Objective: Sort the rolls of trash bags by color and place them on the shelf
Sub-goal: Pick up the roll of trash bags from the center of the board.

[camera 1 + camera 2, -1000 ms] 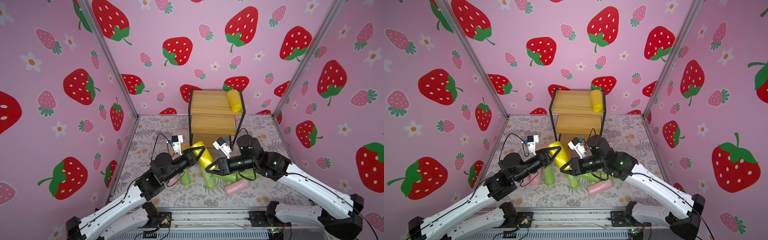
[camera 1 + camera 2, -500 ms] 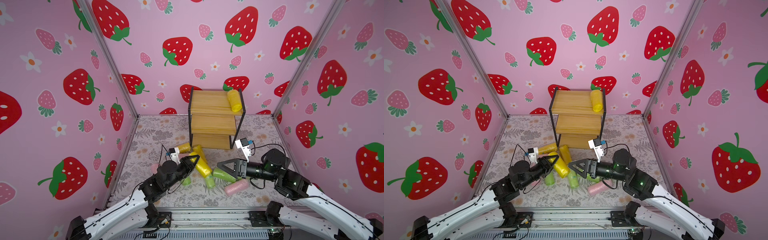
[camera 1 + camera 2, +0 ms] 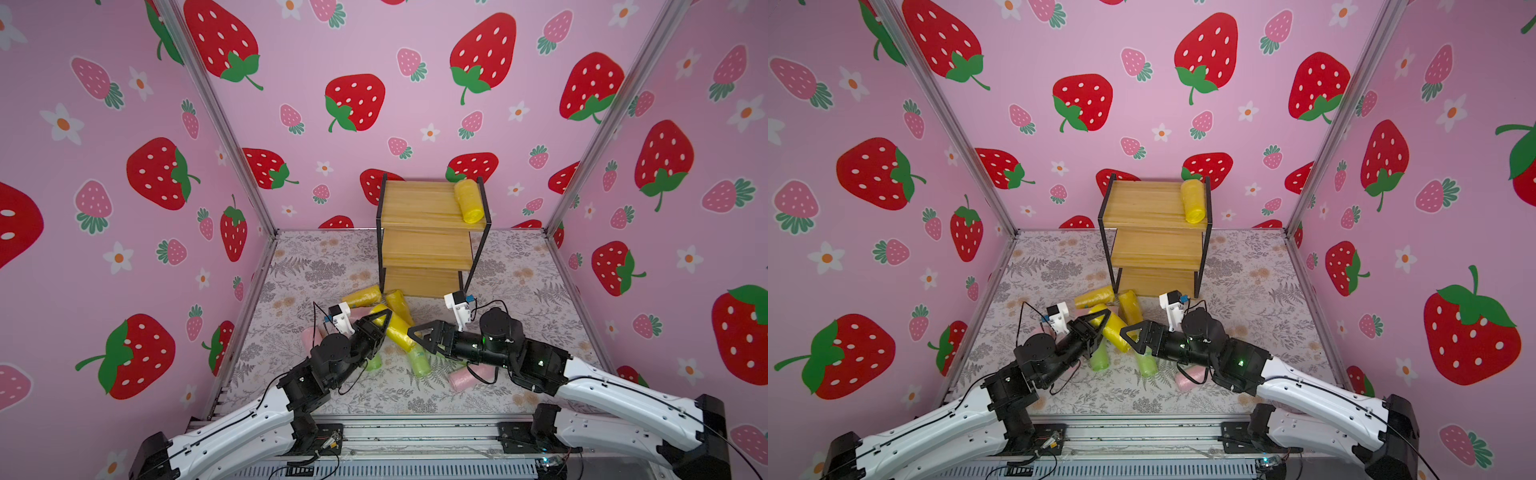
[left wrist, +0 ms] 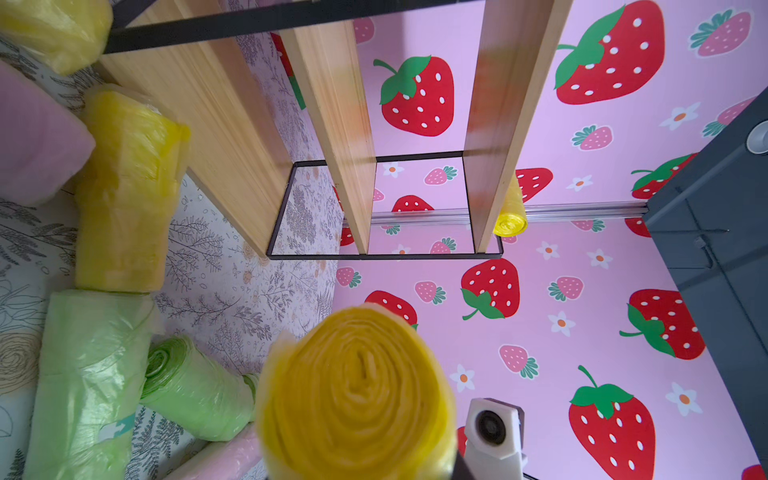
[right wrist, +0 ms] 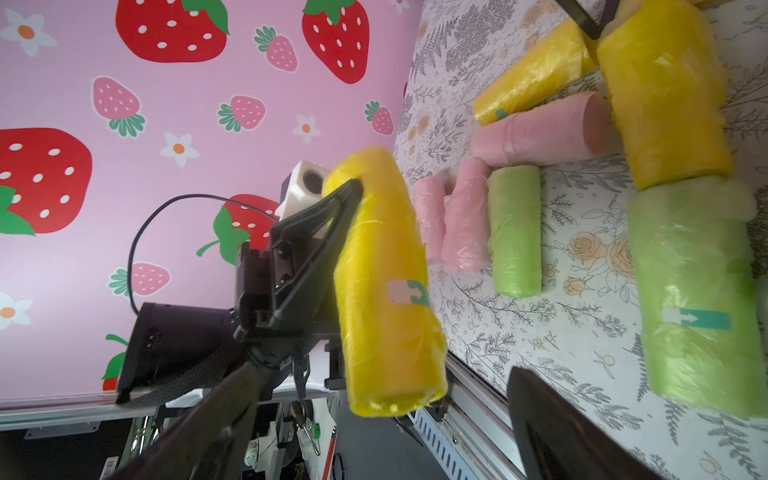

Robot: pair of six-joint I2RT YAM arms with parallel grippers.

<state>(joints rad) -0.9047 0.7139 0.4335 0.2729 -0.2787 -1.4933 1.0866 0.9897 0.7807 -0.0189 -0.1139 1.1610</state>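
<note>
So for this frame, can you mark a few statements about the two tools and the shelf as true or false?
1. The left tool grips a yellow roll. True.
2. The right tool is shut on a green roll. False: it is open and holds nothing.
3. A second yellow roll lies on the top board of the shelf. True.
4. A pink roll sits on the shelf's middle board. False: the middle board looks bare in both top views, and a pink roll lies on the table.
</note>
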